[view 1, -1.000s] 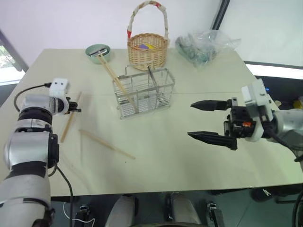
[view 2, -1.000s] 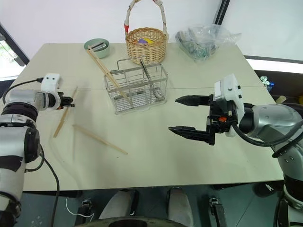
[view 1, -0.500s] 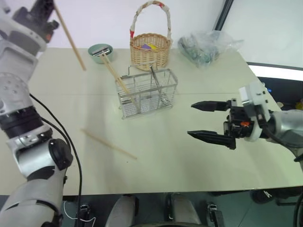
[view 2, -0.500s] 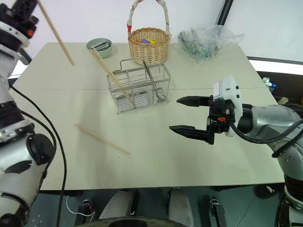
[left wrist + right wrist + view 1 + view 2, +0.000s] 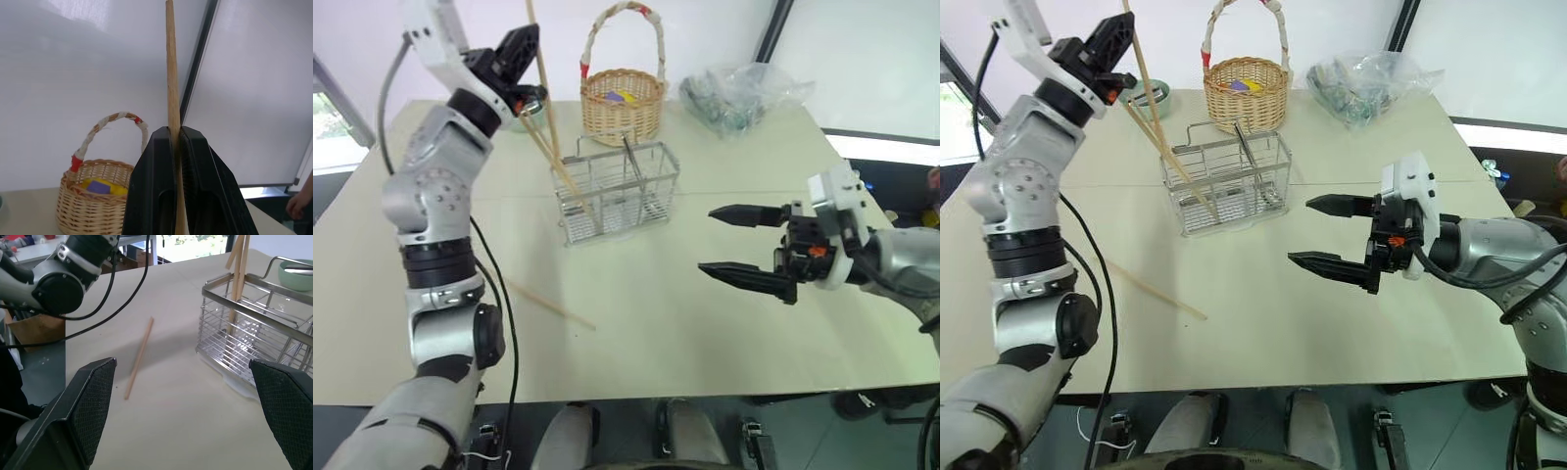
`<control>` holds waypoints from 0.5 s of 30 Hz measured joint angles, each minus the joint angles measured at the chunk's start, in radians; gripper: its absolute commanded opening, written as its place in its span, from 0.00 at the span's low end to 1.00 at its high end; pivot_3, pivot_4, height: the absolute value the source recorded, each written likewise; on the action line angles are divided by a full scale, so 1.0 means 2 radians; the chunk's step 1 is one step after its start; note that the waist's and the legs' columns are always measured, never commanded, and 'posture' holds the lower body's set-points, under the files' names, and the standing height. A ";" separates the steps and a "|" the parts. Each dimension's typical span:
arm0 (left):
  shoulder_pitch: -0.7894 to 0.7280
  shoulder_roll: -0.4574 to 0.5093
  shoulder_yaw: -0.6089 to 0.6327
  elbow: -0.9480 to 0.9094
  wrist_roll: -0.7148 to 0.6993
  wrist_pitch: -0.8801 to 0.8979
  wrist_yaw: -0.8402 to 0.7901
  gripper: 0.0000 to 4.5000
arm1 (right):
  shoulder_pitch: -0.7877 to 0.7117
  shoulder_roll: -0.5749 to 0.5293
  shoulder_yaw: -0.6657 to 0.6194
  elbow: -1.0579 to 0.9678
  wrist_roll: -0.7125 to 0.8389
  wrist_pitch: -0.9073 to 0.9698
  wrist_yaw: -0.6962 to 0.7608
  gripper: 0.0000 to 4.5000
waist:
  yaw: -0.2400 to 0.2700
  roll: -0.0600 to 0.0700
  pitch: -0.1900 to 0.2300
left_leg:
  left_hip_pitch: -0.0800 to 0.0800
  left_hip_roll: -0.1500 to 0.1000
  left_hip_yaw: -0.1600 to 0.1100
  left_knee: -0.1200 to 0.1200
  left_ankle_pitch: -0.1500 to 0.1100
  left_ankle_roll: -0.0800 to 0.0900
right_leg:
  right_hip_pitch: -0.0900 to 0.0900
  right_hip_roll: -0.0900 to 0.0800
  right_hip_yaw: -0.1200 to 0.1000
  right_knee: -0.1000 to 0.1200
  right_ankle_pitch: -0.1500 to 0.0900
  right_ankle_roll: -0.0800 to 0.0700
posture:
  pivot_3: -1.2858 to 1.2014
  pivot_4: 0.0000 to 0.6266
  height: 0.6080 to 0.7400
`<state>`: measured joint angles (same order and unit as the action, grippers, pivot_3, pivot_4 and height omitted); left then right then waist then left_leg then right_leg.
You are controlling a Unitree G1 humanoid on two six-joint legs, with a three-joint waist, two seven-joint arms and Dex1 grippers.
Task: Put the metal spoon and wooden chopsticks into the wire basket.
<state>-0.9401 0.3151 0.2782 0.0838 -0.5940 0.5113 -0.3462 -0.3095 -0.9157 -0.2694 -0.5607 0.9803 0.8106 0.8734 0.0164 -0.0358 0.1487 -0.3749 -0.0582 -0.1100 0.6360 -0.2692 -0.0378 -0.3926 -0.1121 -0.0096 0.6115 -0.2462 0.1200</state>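
Held chopstick: one long thin light tan wooden chopstick (image 5: 540, 69) stands near upright, long axis running up and down, top leaning slightly to the robot's left; it hangs in the air above the table, beside the caddy's left end
Left gripper: the black two-fingered left gripper (image 5: 174, 134) is clamped tight on that chopstick, fingers pressed to its sides, raised high over the table's far left part
Chopsticks in caddy: two tan wooden chopsticks (image 5: 1161, 149) lean in the left compartment; lower ends down in the mesh, upper ends slanting up and away to the robot's left
Loose chopstick: one tan chopstick (image 5: 548, 303) lies flat on the beige table (image 5: 646, 323) near the front; long axis diagonal
Chopstick count: four
Wire basket: one rectangular silver wire-mesh caddy (image 5: 646, 191) stands mid-table
Metal spoon: one thin shiny spoon handle (image 5: 1245, 144) rises tilted from the caddy's middle; bowl end down
Right gripper: the right gripper (image 5: 741, 247) hovers over the table's right side, fingers spread wide, holding nothing, pointing left
Others: one round woven wicker basket (image 5: 622, 98); one pale green bowl (image 5: 1154, 95); one crumpled clear plastic bag (image 5: 736, 90)
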 measured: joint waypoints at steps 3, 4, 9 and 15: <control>0.017 -0.020 -0.013 0.002 0.008 -0.013 0.000 0.00 | 0.000 -0.001 -0.007 -0.003 0.008 0.004 -0.008 1.00 | -0.001 0.000 0.000 | 0.000 0.000 0.000 0.000 0.000 0.000 | 0.000 0.000 0.000 0.000 0.000 0.000 | 0.52 0.24 0.55; 0.023 -0.024 -0.017 0.003 0.010 -0.015 -0.001 0.00 | 0.000 -0.002 -0.009 -0.003 0.010 0.006 -0.012 1.00 | -0.001 0.000 0.000 | 0.000 0.000 0.000 0.000 0.000 0.000 | 0.000 0.000 0.000 0.000 0.000 0.000 | 0.52 0.24 0.55; 0.052 -0.041 -0.032 0.009 0.024 -0.032 -0.004 0.33 | 0.000 -0.002 -0.015 -0.003 0.019 0.010 -0.030 1.00 | -0.001 0.000 0.000 | 0.000 0.000 0.000 0.000 0.000 0.000 | 0.000 0.000 0.000 0.000 0.000 0.000 | 0.52 0.24 0.55; 0.055 -0.040 -0.028 0.004 0.018 -0.030 -0.004 0.99 | 0.005 -0.003 -0.018 -0.004 0.024 0.010 -0.032 1.00 | -0.001 0.000 0.000 | 0.000 0.000 0.000 0.000 0.000 0.000 | 0.000 0.000 0.000 0.000 0.000 0.000 | 0.52 0.24 0.55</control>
<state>-0.8295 0.2354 0.2224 0.0909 -0.5584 0.4518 -0.3534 -0.2993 -0.9226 -0.3050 -0.5693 1.0290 0.8309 0.8090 0.0144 -0.0357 0.1489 -0.3749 -0.0578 -0.1099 0.6365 -0.2696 -0.0370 -0.3924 -0.1117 -0.0097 0.6111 -0.2463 0.1201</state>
